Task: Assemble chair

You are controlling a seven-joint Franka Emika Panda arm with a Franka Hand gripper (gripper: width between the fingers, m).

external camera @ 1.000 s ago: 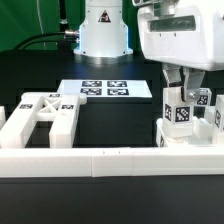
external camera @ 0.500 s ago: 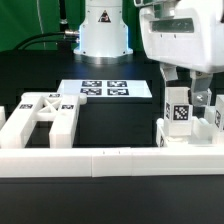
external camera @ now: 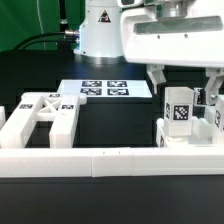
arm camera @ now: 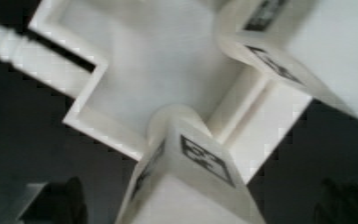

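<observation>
Seeing gripper open, fingers spread clear either side of upright leg. Locating leg atop flat panel at exterior view's right, cross-braced frame well apart at left, both near rail.

**No lettering I can read**

From my console, the exterior view shows only black-and-white square tags: several on the marker board at twelve o'clock, some on the cross-braced frame at nine, and two on the upright leg at three.
</observation>
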